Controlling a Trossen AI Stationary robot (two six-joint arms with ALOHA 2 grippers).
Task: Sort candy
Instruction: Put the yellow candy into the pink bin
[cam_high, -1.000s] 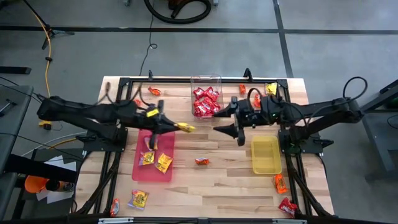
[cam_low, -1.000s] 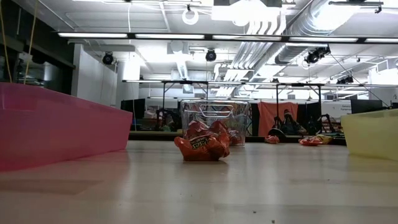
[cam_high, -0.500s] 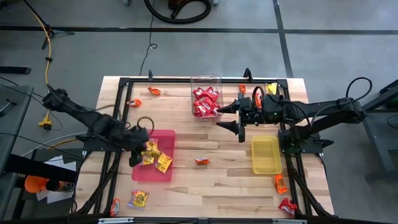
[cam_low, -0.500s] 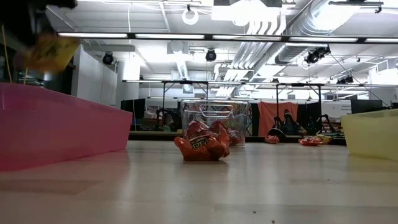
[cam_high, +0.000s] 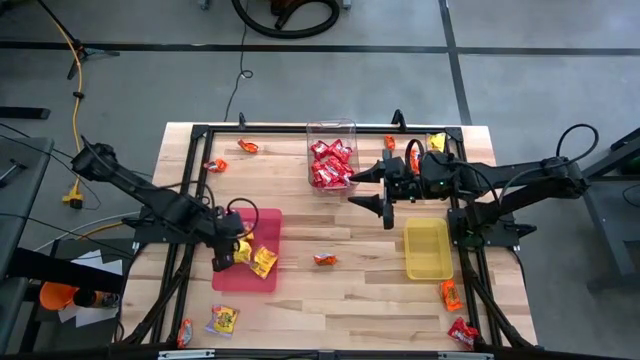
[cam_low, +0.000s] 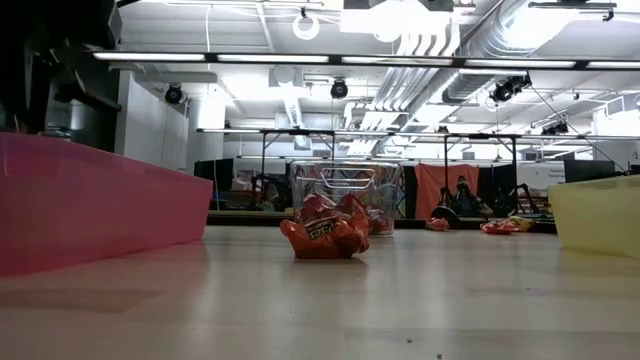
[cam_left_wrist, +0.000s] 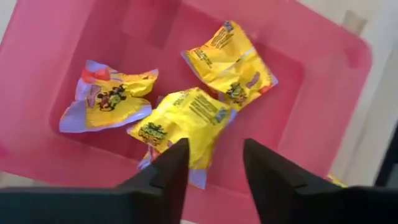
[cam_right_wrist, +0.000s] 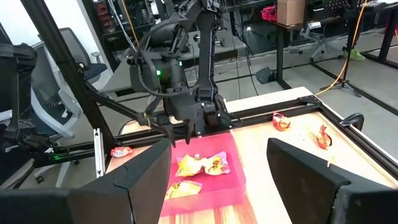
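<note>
Hovering over the flat pink plastic tray: left gripper, jaws parted and holding nothing, just above four crinkly yellow candy packets lying inside. Waiting beside the clear plastic tub of red packets: right gripper, jaws standing wide, empty. Lying alone on the wooden table: one orange packet.

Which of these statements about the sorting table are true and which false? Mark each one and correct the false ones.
1. The flat pink tray holds yellow wrapped candy packets. True.
2. The flat yellow tray is full of red packets. False: no candy shows in it.
3. The left gripper is over the pink tray, open. True.
4. The clear plastic tub holds yellow packets. False: red ones.
</note>
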